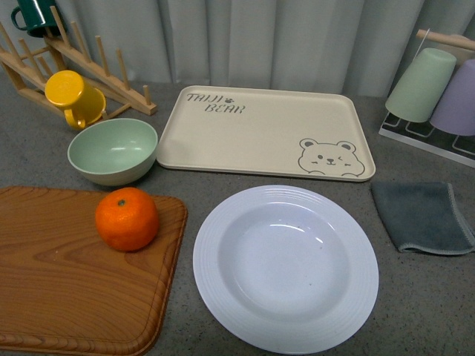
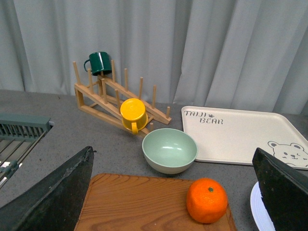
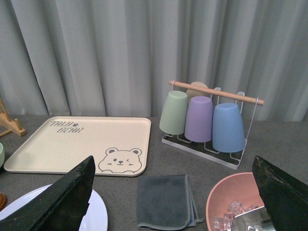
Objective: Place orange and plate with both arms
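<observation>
Grey counter [image 1: 423, 297] before pale curtains [image 1: 260, 37], orange [image 1: 127, 219] on board [image 1: 59, 282], plate [image 1: 286, 267] just beside board, left tool [image 2: 172, 151] held level back from board, right tool [image 3: 173, 159] held level back from plate, both spread wide, empty.

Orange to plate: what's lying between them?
In the front view, only the right edge of the board and a narrow strip of bare counter lie between the orange and the plate; no other object.

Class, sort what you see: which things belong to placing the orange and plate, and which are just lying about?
Job: orange, plate.
Lying about: green bowl, yellow mug, bear tray, grey cloth, wooden board, cup rack.
</observation>
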